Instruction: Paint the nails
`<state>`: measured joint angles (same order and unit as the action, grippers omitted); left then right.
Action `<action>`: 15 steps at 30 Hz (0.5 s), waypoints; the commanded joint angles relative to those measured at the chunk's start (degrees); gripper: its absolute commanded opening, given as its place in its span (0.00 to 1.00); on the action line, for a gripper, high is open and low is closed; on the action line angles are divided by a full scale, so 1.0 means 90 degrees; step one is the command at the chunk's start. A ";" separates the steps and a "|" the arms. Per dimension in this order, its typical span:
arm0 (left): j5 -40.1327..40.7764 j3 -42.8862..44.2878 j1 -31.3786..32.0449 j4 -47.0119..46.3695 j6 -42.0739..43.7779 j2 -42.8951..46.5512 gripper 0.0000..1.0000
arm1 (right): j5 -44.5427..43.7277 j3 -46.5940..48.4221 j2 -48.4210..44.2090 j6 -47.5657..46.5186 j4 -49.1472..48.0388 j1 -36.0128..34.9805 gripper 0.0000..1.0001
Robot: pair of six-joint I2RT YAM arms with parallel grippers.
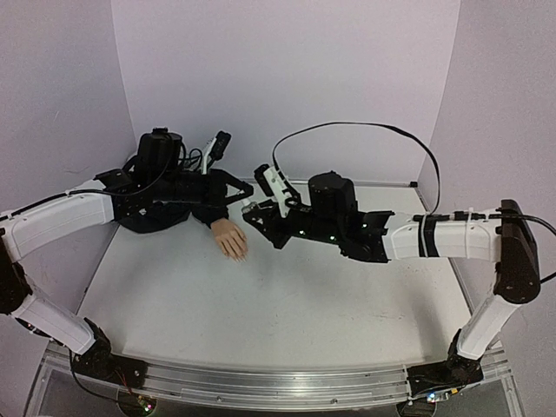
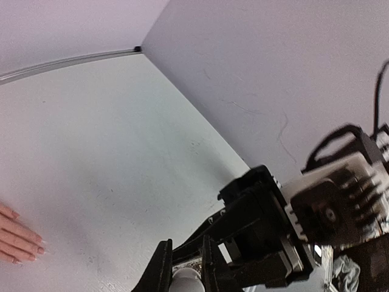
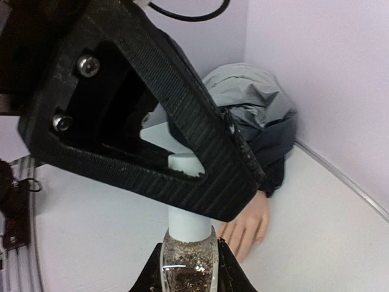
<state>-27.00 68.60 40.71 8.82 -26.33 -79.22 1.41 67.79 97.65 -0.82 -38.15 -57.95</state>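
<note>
The pale peach mannequin hand (image 1: 231, 237) lies palm down on the white table, coming out of a dark jacket sleeve (image 1: 165, 211). Its nails (image 2: 41, 250) show small and pinkish at the fingertips in the left wrist view. A small clear bottle (image 3: 189, 264) of glittery polish lies roughly sideways in my right gripper (image 3: 189, 271), which is shut on its glass body. My left gripper (image 2: 185, 269) is shut on the bottle's white cap (image 3: 187, 224) from above. Both grippers (image 1: 248, 201) meet just above and right of the hand.
The grey and dark jacket (image 3: 255, 115) is bunched in the back left corner against the lilac walls. A black cable (image 1: 365, 129) loops above the right arm. The white table (image 1: 287, 304) stretches toward the near rail.
</note>
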 commanded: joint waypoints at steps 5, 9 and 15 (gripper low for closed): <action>-0.4184 0.0195 0.0205 -0.0678 0.2301 0.0363 0.00 | 0.7143 -0.0086 -0.1019 0.0990 -0.1451 0.0485 0.00; -0.4532 0.0232 0.0213 -0.0706 0.2723 0.0620 0.00 | 0.7745 -0.0303 -0.1212 0.1759 -0.2444 0.0429 0.00; -0.4431 0.0212 0.0223 -0.0716 0.2683 0.0783 0.00 | 0.7124 -0.0589 -0.1422 0.1633 -0.2411 0.0439 0.00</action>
<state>-62.37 69.23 44.12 2.52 -3.20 -73.95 54.98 63.26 90.21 15.42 -48.86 -53.47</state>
